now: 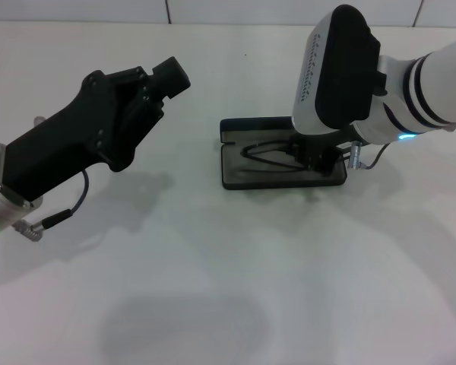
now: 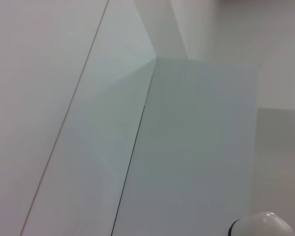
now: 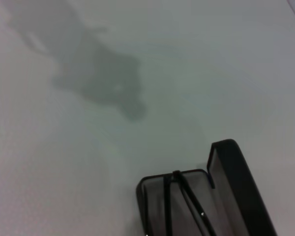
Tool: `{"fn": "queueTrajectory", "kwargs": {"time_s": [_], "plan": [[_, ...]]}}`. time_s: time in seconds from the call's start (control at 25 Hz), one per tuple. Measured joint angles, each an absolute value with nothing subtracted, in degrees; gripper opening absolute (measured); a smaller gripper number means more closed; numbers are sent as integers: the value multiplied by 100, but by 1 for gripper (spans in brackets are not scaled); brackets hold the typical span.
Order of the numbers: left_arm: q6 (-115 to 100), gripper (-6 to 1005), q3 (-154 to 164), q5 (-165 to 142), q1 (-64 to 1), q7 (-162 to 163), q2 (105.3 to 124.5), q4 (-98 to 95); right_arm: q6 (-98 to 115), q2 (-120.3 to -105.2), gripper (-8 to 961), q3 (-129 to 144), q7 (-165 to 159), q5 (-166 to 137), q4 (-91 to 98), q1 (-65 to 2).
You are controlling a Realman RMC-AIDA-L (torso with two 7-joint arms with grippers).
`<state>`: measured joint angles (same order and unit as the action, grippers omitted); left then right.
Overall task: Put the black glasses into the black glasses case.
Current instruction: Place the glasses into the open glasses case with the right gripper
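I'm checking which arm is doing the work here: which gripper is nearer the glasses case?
The right. The right gripper is down over the open glasses case, at its right end. The left gripper is raised well off to the case's left.

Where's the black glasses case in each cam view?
Head: black glasses case lies open at centre-right of the table, under the right gripper.
Left wrist: not in it.
Right wrist: case at the bottom edge, lid raised.
Shared landmark: the black glasses held by the right gripper at the case.

Black glasses case (image 1: 281, 176) — hard, matt shell; table (image 1: 213, 289) — smooth.
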<state>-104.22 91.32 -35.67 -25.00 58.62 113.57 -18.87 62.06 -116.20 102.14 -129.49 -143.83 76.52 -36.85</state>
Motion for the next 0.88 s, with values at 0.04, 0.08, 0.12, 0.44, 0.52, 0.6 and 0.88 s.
{"fn": "queueTrajectory", "kwargs": {"time_s": [0.04, 0.08, 0.12, 0.44, 0.52, 0.6, 0.88], "plan": [[-10417, 35, 9132, -3568, -2509, 5862, 11359, -1875, 6173, -11619, 112, 10221, -12949, -14397, 7633, -3689], [-10415, 35, 9132, -3568, -2519, 5862, 11361, -1856, 6146, -11619, 112, 10224, -12949, -14408, 7615, -3697], [-10414, 35, 9131, -3568, -2527, 5862, 11363, -1839, 6110, -11619, 112, 10237, -12946, -14413, 7580, -3712], [-10380, 35, 9132, -3537, -2549, 5813, 11366, -1732, 5793, -11619, 114, 10499, -12879, -14478, 7283, -3879], [-10371, 35, 9132, -3532, -2549, 5808, 11365, -1704, 5702, -11619, 114, 10554, -12878, -14551, 7250, -3891], [-10370, 35, 9132, -3528, -2549, 5808, 11364, -1686, 5643, -11619, 115, 10606, -12877, -14595, 7226, -3907], [-10361, 35, 9132, -3524, -2549, 5801, 11364, -1686, 5554, -11619, 116, 10730, -12875, -14731, 7198, -3921]]}}
